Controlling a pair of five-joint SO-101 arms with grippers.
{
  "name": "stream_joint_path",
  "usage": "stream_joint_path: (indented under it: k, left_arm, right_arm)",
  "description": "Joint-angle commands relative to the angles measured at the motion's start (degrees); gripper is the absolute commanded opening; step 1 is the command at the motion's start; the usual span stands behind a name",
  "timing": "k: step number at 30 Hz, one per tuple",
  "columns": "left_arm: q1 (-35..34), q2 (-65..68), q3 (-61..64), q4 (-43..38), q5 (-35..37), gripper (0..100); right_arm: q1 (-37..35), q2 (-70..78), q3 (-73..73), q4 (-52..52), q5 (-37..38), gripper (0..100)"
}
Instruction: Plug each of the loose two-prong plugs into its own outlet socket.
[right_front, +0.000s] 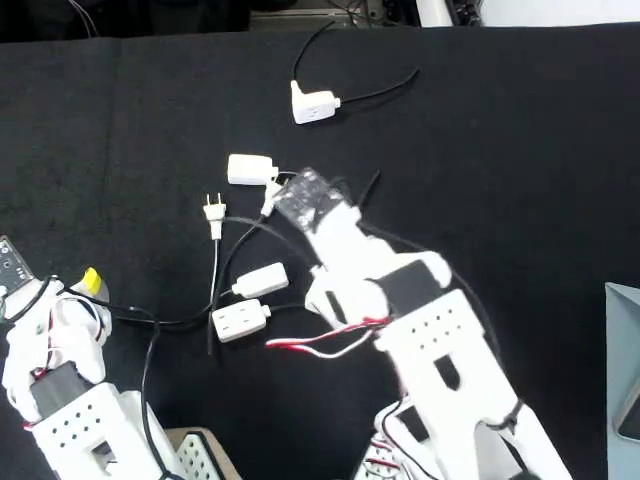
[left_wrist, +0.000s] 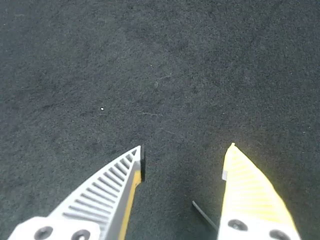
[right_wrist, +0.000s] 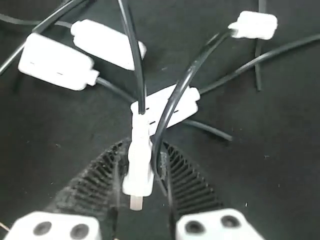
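Black cloth across the whole worktop (right_front: 520, 150), with white cord ends and black leads strewn over its middle. Toward the far edge, one outlet socket (right_front: 315, 105) alone on a curling lead, well apart from the rest. Nearer the centre, a second socket (right_front: 250, 168), and just beside it the right claw (right_wrist: 142, 147): black ribbed fingers (right_wrist: 192, 185) pressed in on a white plug (right_wrist: 139, 172), gripped lengthwise between them, with the black lead running off away from the wrist. Seen from the right wrist, slotted face of that second socket directly beyond the far end of the gripped plug, close against it; touching or not, cannot tell. Off to one side of the right claw, a loose two-prong plug (right_front: 213, 208) flat on the cloth, prongs bare and pointing toward the far edge, in no socket. Closer to the arms, a slotted socket block (right_front: 240, 322) and a longer white piece (right_front: 262, 278) side by side, each on its own lead; whether joined, cannot tell. At the near left corner, the left claw (left_wrist: 186, 150) over bare cloth, spread wide with nothing between: one yellow finger (left_wrist: 247, 190), one pale ribbed finger (left_wrist: 107, 190).
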Motion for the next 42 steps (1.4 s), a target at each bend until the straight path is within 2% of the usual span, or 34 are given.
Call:
stream_joint_path:
  k: [1, 6, 9, 12, 20, 26, 34, 38, 42]
  left_arm:
    - [-0.5, -0.7, -0.2, -1.3, 0.2, 26]
    - [-0.4, -0.7, -0.2, -1.3, 0.2, 26]
    - [-0.4, -0.7, -0.2, -1.3, 0.2, 26]
    - [-0.4, -0.7, -0.2, -1.3, 0.2, 26]
    - [-0.4, -0.7, 0.0, -1.3, 0.2, 26]
    - [-0.3, -0.7, 0.0, -1.3, 0.2, 26]
    - [-0.2, -0.7, 0.0, -1.3, 0.2, 26]
    - [-0.2, -0.7, 0.0, -1.3, 0.2, 26]
    - [-0.2, -0.7, 0.0, -1.3, 0.2, 26]
  right_arm:
    - [2.4, -1.3, 3.6, -1.7, 0.6, 1.2]
    - [2.4, 1.4, 14.5, -12.7, 0.4, 1.6]
    - [2.3, 4.6, 17.3, -15.3, 0.0, 8.1]
    - [2.5, 7.5, 15.8, -12.7, 0.0, 14.2]
    - [2.5, 8.0, 3.3, -0.5, -0.1, 13.1]
    - [2.1, 8.0, 2.9, 3.3, 0.0, 13.1]
    - [-3.7, 8.4, 8.0, 0.3, 0.0, 12.8]
    - [-9.4, 8.4, 13.2, -4.1, -0.2, 13.0]
    - [-14.7, 8.4, 17.2, -8.4, -3.6, 13.0]
